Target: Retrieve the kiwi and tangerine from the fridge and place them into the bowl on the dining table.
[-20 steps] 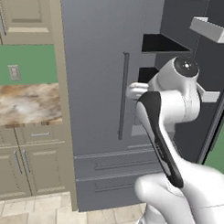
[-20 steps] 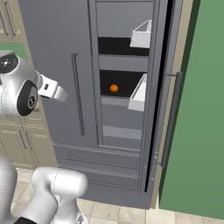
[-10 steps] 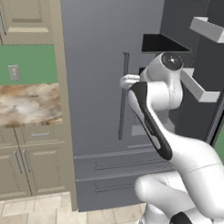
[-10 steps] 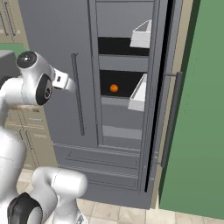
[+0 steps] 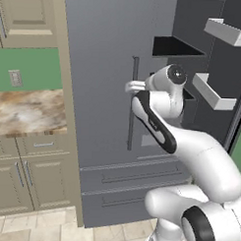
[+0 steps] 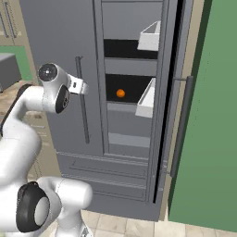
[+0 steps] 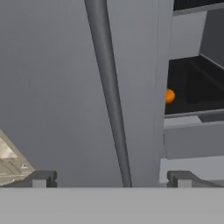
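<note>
The fridge (image 5: pixel 99 67) is slate grey, with its left door shut and its right door (image 6: pixel 173 92) swung open. A small orange tangerine (image 6: pixel 120 93) lies on a dark shelf inside, and the same tangerine (image 7: pixel 169 95) sits right of the door edge in the hand view. My gripper (image 7: pixel 111 179) is open, close to the shut left door, its fingertips (image 7: pixel 41 179) on either side of the long dark handle (image 7: pixel 109 96). From the right base view the gripper's fingers overlap that handle (image 6: pixel 84 111). Kiwi, bowl and dining table are out of view.
White door bins (image 6: pixel 150 36) (image 6: pixel 147 99) stick out from the open door. Fridge drawers (image 5: pixel 135 177) lie below. Beige cabinets and a marbled counter (image 5: pixel 29 112) stand to the left, a green wall (image 6: pixel 213 115) to the right.
The arm has stretched forward, carrying the hand closer to the left door's handle. The gripper has stayed open. The tangerine has not moved.
</note>
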